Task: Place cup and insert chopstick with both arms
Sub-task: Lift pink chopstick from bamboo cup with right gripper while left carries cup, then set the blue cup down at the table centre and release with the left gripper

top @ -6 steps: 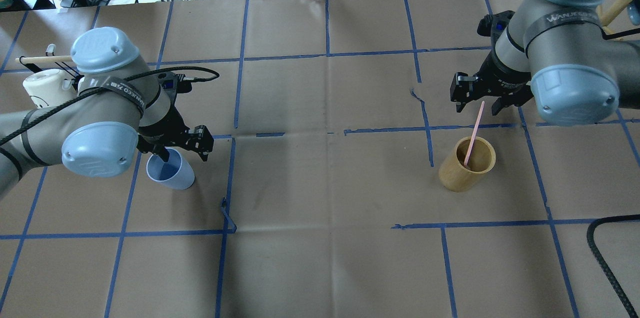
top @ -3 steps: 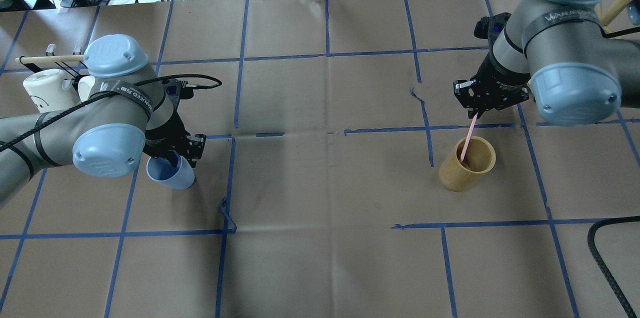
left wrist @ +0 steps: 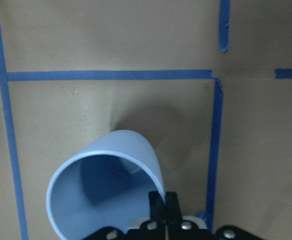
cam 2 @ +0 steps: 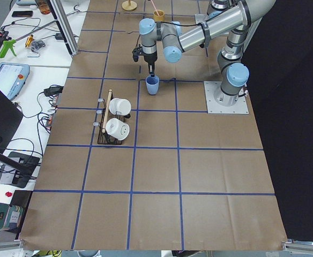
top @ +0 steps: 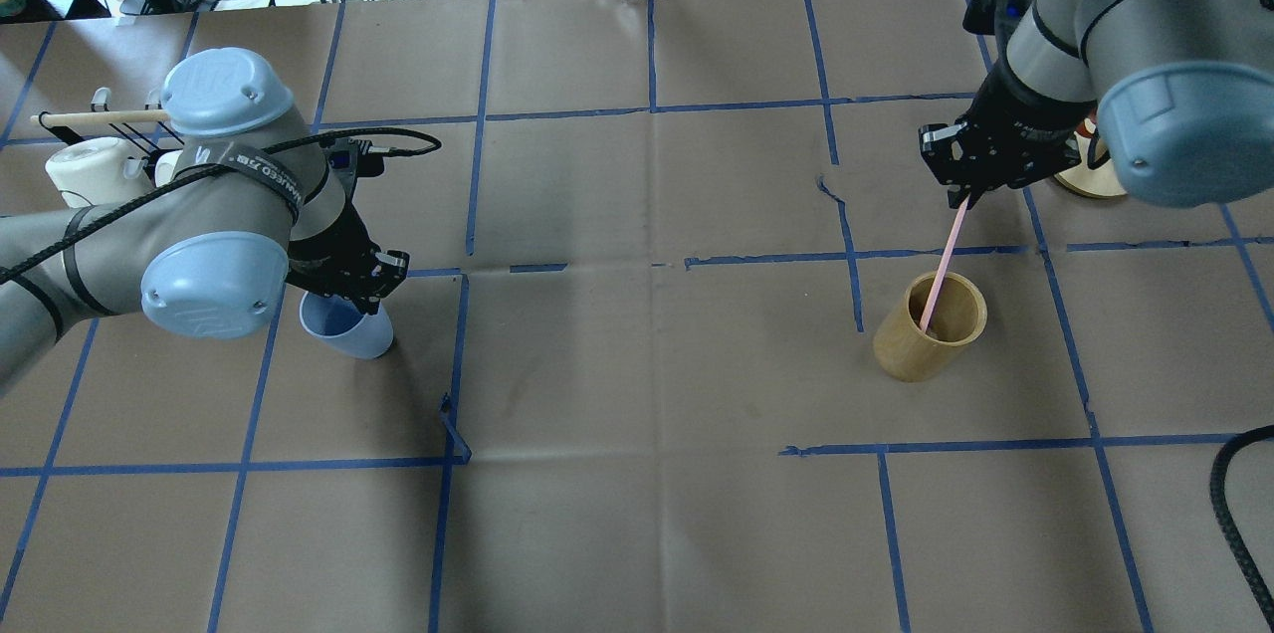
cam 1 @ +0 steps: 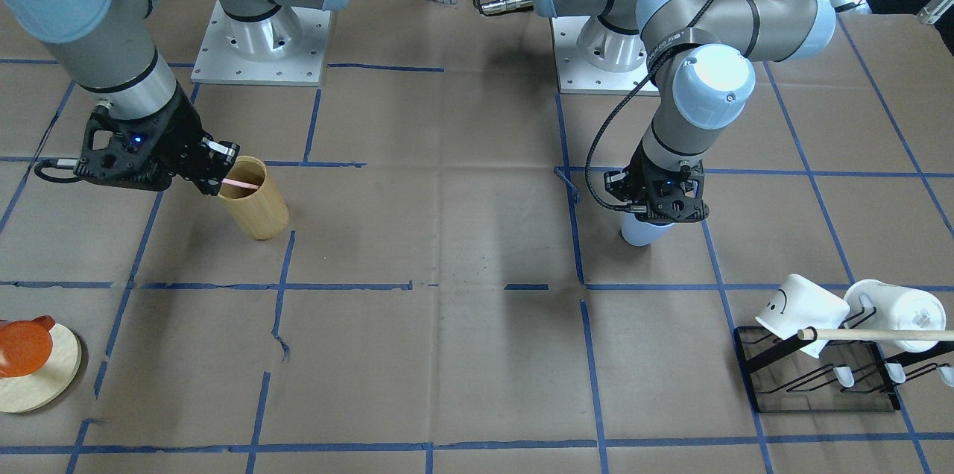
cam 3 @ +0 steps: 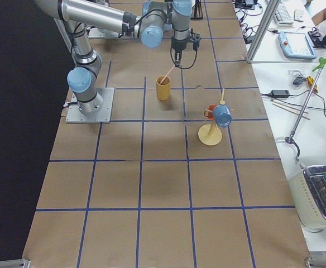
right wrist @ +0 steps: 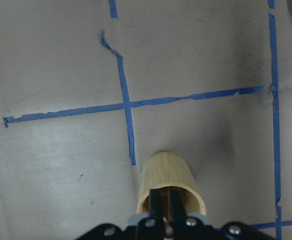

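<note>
**A:** Now that a second has passed, what's changed?

**B:** Both jaws were spread then. The left gripper (left wrist: 164,199) is now clenched on the wall of the cup (top: 348,334), on the table's left side. The right gripper (top: 967,200) has pinched the top of the chopstick (top: 944,255) and risen, with the tip still inside the wooden cylinder (top: 916,349). Both pickups look secured.

**A:** Counts?

**B:** One cup, one chopstick, one cylinder, and two white mugs (cam 1: 801,304) on a rack (cam 1: 820,396).

The light is bright and even, from above. Soft grey shadows fall on the brown paper-covered table (cam 1: 477,355); one lies behind the small light-blue plastic cup (left wrist: 101,200). Wrist views are slightly soft.
</note>
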{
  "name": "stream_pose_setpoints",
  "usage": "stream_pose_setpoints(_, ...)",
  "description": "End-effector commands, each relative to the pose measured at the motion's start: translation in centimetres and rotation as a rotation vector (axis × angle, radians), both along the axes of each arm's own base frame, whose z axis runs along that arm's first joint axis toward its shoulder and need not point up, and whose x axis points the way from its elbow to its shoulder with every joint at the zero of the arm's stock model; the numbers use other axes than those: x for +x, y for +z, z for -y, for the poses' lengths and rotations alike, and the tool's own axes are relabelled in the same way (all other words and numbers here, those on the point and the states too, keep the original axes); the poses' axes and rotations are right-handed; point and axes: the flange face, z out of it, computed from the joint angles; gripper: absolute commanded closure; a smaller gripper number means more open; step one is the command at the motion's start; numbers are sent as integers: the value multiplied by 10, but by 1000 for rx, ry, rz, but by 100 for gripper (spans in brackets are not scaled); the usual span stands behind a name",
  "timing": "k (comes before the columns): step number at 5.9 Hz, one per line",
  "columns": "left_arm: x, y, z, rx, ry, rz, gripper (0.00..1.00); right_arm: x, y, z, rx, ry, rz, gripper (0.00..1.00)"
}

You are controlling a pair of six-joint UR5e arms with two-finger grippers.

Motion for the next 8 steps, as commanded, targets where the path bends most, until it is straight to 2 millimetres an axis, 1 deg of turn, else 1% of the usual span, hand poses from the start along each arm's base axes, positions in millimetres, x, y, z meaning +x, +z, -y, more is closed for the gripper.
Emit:
stream_pose_setpoints(1,-90,38,29,-63,74,-35,100,10,81,4,-14,21,-5,93)
stream_pose_setpoints(2,-147,35,43,-80,120,-35,99,17,110,2,5,34,-8,93)
stream_pose_setpoints(3,-201,37,59,-107,153,-43,99,17,126,-2,28,37,-7,93)
stream_pose_setpoints(4,-257,22,53,-101,210,-40,99,18,130,-3,34,37,-6,93)
stream_pose_setpoints(5,-286,8,54,-130,246,-52,98,20,129,-2,37,43,-6,93)
stream_pose_setpoints(6,-291,-11,52,-124,238,-43,98,23,123,1,49,55,-5,93)
stream_pose_setpoints(7,-293,-15,53,-114,238,-48,96,23,118,5,60,60,-4,93)
stream_pose_setpoints(8,-291,-19,51,-111,232,-36,62,24,115,5,78,62,-2,93)
